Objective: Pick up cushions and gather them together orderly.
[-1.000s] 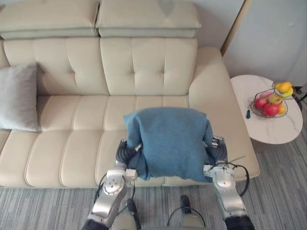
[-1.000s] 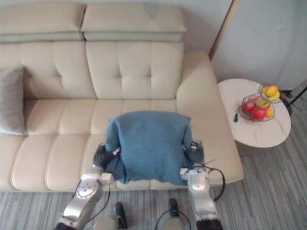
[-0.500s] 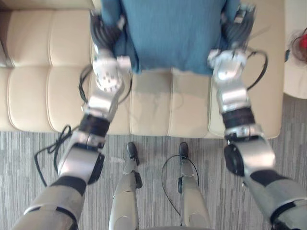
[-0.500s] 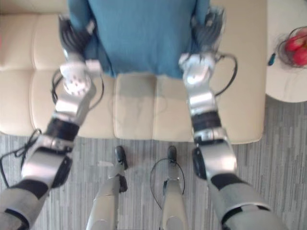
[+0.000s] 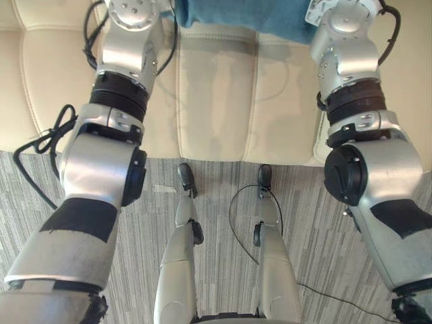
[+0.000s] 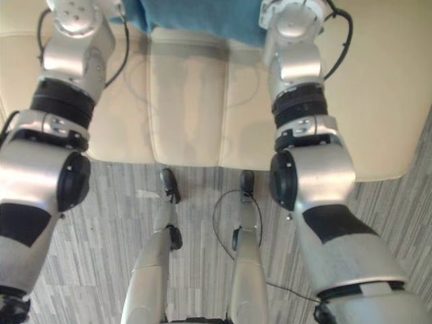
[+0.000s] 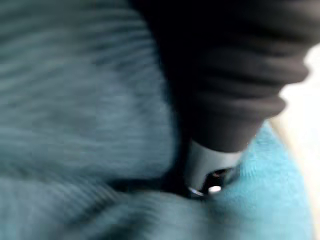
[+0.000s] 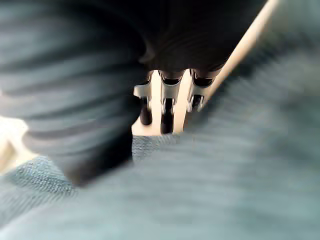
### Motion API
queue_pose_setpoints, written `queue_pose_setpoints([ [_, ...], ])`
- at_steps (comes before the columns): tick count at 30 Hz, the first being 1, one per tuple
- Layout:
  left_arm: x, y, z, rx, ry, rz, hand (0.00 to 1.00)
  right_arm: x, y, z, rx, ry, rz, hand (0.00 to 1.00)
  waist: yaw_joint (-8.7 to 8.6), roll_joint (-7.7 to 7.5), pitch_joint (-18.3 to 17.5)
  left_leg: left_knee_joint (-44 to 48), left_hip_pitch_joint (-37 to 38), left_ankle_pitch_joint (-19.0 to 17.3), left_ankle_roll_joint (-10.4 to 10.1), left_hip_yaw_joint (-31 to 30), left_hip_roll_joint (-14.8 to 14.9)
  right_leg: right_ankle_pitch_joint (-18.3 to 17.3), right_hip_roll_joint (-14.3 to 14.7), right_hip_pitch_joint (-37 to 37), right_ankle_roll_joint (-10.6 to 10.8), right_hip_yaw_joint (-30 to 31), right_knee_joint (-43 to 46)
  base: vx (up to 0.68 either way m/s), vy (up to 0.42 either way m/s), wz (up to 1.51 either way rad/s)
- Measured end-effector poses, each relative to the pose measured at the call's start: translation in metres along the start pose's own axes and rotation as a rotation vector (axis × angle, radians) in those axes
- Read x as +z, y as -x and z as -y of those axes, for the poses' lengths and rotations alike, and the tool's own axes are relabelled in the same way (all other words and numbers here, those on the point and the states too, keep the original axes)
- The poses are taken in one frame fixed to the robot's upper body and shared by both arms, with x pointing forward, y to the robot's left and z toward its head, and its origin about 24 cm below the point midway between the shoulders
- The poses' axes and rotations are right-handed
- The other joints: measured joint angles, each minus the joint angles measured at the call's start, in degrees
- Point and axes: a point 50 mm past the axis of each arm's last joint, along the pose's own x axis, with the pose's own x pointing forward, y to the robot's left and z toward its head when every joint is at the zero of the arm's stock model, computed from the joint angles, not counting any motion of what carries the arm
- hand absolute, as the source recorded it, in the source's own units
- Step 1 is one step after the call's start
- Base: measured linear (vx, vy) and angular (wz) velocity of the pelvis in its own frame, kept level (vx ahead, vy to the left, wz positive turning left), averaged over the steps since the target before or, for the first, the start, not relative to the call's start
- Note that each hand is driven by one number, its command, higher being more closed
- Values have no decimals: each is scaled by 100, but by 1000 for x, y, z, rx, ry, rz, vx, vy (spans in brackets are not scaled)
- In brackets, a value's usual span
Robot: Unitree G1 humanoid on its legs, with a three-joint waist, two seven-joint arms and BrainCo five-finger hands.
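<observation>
Cushion: one blue cushion (image 5: 236, 10), between my two hands, over the sofa (image 5: 216, 88) seat and back from its front edge. From my hands lowering and the right one opening, I judge it is being set down.
Right hand (image 8: 167, 100): fingers opening at the cushion's side, letting go of it.
Left hand (image 7: 207, 165): sunk into the blue cloth on the other side; I cannot tell its grip.
Done: the pick-up looks complete, I'd say.
Left: finish letting go of this cushion and draw my hands back. I judge the task is near its end.
Count: one cushion, two hands, one sofa.
Around: striped grey carpet (image 5: 135, 270) in front of the sofa.
</observation>
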Motion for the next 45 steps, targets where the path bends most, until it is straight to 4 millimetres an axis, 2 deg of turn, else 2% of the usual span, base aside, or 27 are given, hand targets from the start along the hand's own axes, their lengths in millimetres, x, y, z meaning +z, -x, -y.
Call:
queue_pose_setpoints([
  [1, -17, 6, -1, 10, 33, -60, 0, -14, 6, -2, 22, 20, -16, 0, 2, 0, 0, 0, 0, -2, -3, 1, 36, 1, 30, 0, -1, -1, 0, 18, 19, -7],
  [2, -23, 8, -2, 15, 44, -80, 0, -19, 9, -3, 28, 14, -21, 0, 3, 0, 0, 0, 0, -4, -6, 3, 56, 1, 42, 0, -1, -1, 1, 14, 11, -6],
  [4, -55, 24, -8, 36, 80, -154, 0, -39, 22, -2, 43, -10, -33, 0, 34, 0, 0, 18, 36, -3, -9, 13, 114, 0, 106, 37, -1, 2, 2, 8, 10, -7],
  [5, -60, 27, -9, 38, 84, -164, 0, -42, 24, -1, 44, -13, -35, 0, 45, 0, 0, 18, 61, -4, -10, 18, 128, 1, 115, 56, -1, 1, 2, -3, 3, -8],
  [7, -80, 40, -14, 45, 90, -207, 0, -64, 38, 4, 50, -14, -61, 0, 71, -1, 0, 28, 246, -16, -49, 16, 198, -1, 170, 240, -1, -2, 3, -14, -3, -7],
  [9, -91, 48, -17, 40, 84, -231, 0, -79, 48, 10, 52, -14, -81, 0, 100, -4, -2, 88, 369, -68, -137, 13, 271, -12, 212, 370, -8, -8, 34, -30, -17, -8],
  [11, -99, 54, -21, 35, 73, -238, 0, -91, 58, 18, 52, -26, -83, 0, 102, -9, -6, 118, 472, -94, -173, -3, 284, -267, 224, 452, -72, -40, 189, -54, -35, 6],
  [16, -101, 64, -27, -6, 64, -199, 0, -104, 85, 30, 91, -50, -56, 0, 234, -11, -7, 105, 750, -56, -268, -13, 411, -371, 367, 653, -120, -81, 312, -78, -48, -6],
  [18, -106, 73, -30, -32, 53, -195, 0, -108, 94, 45, 82, -42, -29, 0, 245, -14, -11, 81, 989, -55, -281, -13, 434, -426, 389, 884, -152, -130, 335, -64, -52, 3],
  [21, -120, 94, -44, -40, 50, -198, 0, -116, 115, 74, 61, -18, 7, 0, 249, -39, -61, 96, 1313, -123, -347, -45, 468, -614, 419, 1167, -164, -194, 513, -19, -54, 9],
  [22, -136, 113, -56, -44, 34, -233, 0, -129, 130, 89, 68, 18, -17, 0, 260, -42, -82, 117, 1517, -166, -363, -75, 476, -756, 423, 1344, -171, -229, 644, 11, -54, 8],
  [23, -138, 116, -57, -43, 32, -241, 0, -131, 132, 91, 69, 22, -24, 0, 264, -46, -92, 118, 1544, -178, -361, -75, 477, -776, 425, 1359, -169, -231, 665, 21, -55, 9],
  [25, -167, 154, -72, -40, 19, -345, 0, -153, 157, 112, 76, 59, -109, 0, 282, -47, -140, 153, 1861, -269, -375, -103, 472, -966, 417, 1641, -183, -259, 826, 27, -47, 10],
  [26, -175, 166, -75, -38, 21, -382, 0, -158, 165, 118, 74, 65, -135, 0, 285, -44, -181, 181, 1918, -314, -386, -115, 471, -1023, 412, 1701, -169, -274, 866, 37, -47, 12],
  [27, -189, 189, -85, -25, 9, -451, 0, -170, 179, 128, 72, 83, -190, 0, 283, -60, -286, 259, 2009, -399, -388, -129, 473, -1105, 405, 1812, -178, -299, 923, 69, -49, 9],
  [28, -207, 220, -95, -10, 5, -552, 0, -185, 198, 140, 90, 115, -266, 0, 294, -63, -443, 324, 2186, -496, -400, -133, 475, -1208, 398, 1993, -175, -310, 977, 82, -47, 7],
  [29, -213, 233, -100, -5, 0, -593, 0, -189, 204, 144, 96, 122, -292, 0, 302, -68, -520, 331, 2268, -535, -413, -130, 475, -1256, 395, 2071, -185, -315, 998, 89, -35, 3],
  [33, -243, 328, -129, 55, -19, -875, 0, -225, 264, 177, 104, 183, -532, 0, 339, -63, -1234, 513, 2757, -904, -471, -128, 494, -1600, 373, 2562, -207, -369, 1155, 111, -20, 2],
  [36, -259, 375, -142, 65, -49, -1062, 0, -256, 298, 193, 92, 213, -728, 0, 354, -61, -1541, 494, 3079, -1001, -488, -122, 477, -1746, 355, 2872, -205, -385, 1184, 106, -8, 2],
  [38, -269, 412, -153, 74, -98, -1218, 0, -279, 330, 204, 102, 244, -901, 0, 350, -55, -1753, 371, 3325, -1009, -502, -131, 461, -1793, 350, 3089, -204, -422, 1132, 77, -5, 6],
  [39, -271, 419, -156, 69, -107, -1249, 0, -283, 337, 207, 103, 249, -935, 0, 349, -50, -1799, 334, 3358, -1008, -501, -138, 458, -1794, 350, 3125, -203, -436, 1104, 53, -6, 6],
  [43, -273, 464, -178, 76, -190, -1438, 0, -307, 389, 232, 27, 256, -1217, 0, 328, -43, -2026, 49, 3656, -950, -528, -212, 397, -1790, 332, 3382, -197, -495, 882, 57, 4, 6],
  [45, -271, 476, -192, 83, -242, -1491, 0, -311, 409, 242, 7, 273, -1317, 0, 320, -51, -2063, -22, 3814, -956, -537, -230, 360, -1785, 311, 3568, -189, -507, 778, 62, 13, 3],
])
